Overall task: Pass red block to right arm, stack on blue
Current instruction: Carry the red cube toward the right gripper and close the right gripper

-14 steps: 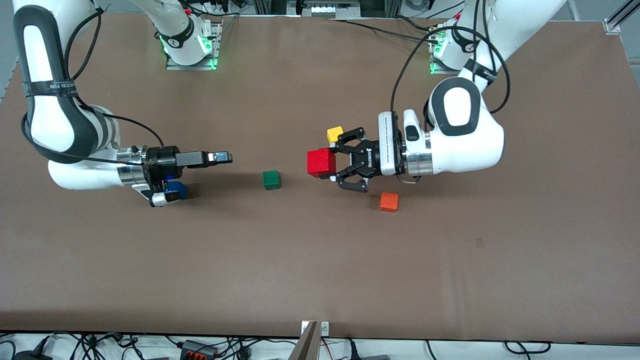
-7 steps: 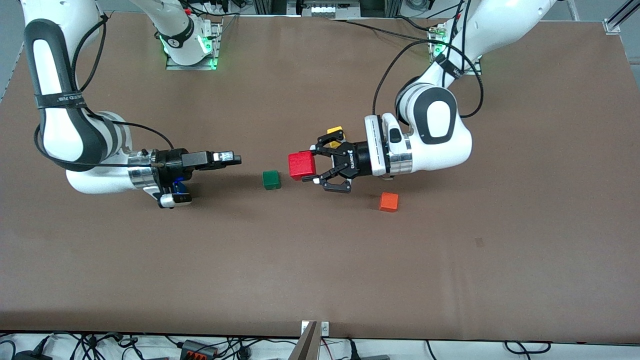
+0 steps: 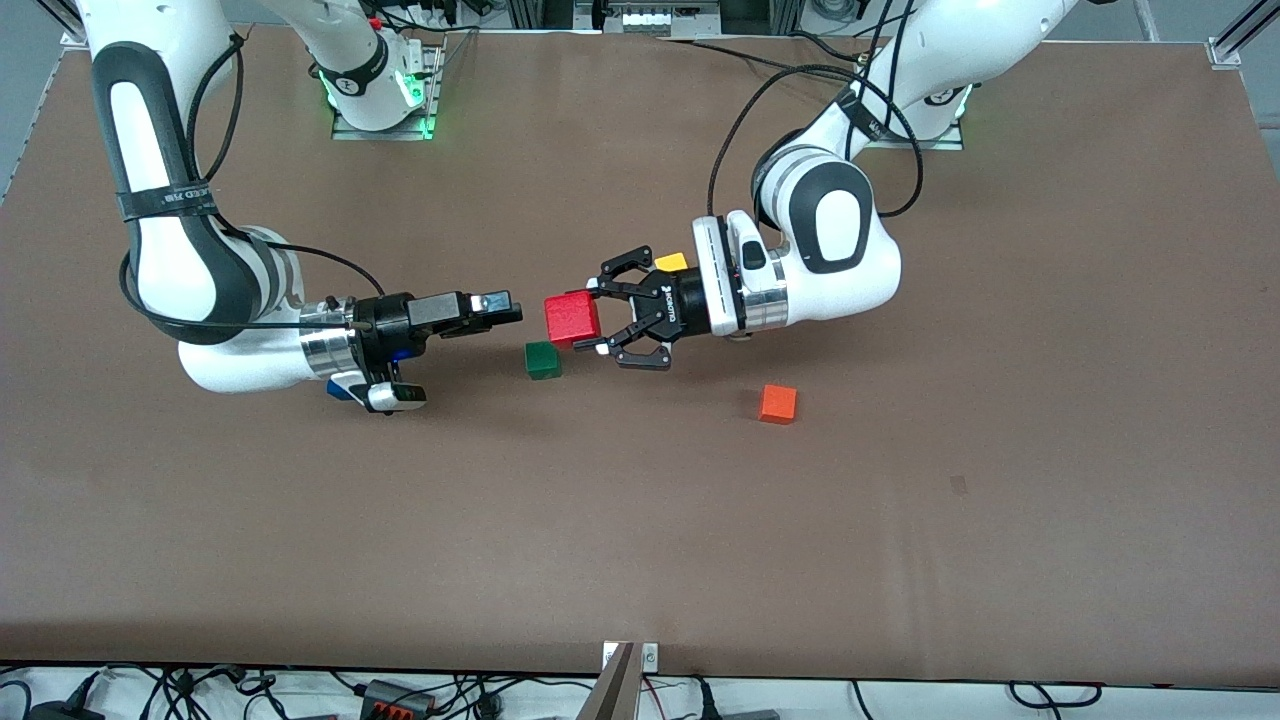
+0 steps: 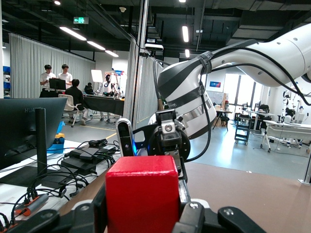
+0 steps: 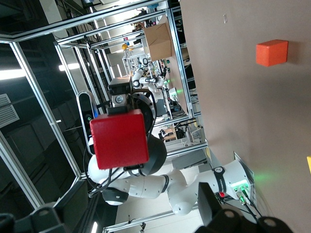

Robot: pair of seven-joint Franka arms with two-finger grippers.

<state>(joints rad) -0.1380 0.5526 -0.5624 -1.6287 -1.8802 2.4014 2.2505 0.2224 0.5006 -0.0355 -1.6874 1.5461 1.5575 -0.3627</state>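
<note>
The left gripper (image 3: 588,318) is clamped on the red block (image 3: 572,318), holding it high in the air, only looking close in the front view to the green cube (image 3: 542,360), which serves here as landmark. The gripper lies horizontal, its claw-like fingers (image 3: 622,266) pointing toward the right arm's end of the table; white lettering on its black body is too small to read. The right gripper (image 3: 512,312), also horizontal, faces the red block across a small gap, at a level over the table just toward the right arm's end from the green cube; its straight fingers stand spread, with nothing between them. A black band with white lettering, not legible, wraps the right arm (image 3: 165,205). The blue cube (image 3: 340,390) rests on the table, toward the right arm's end from the green cube and largely hidden under the right wrist. An orange cube (image 3: 777,403) lies toward the left arm's end from the green cube and slightly nearer the front camera. A yellow cube (image 3: 671,262) lies farther from the camera than the green cube, partly covered by the left gripper. In the left wrist view the red block (image 4: 142,192) fills the foreground with the right gripper (image 4: 167,145) facing it.
</note>
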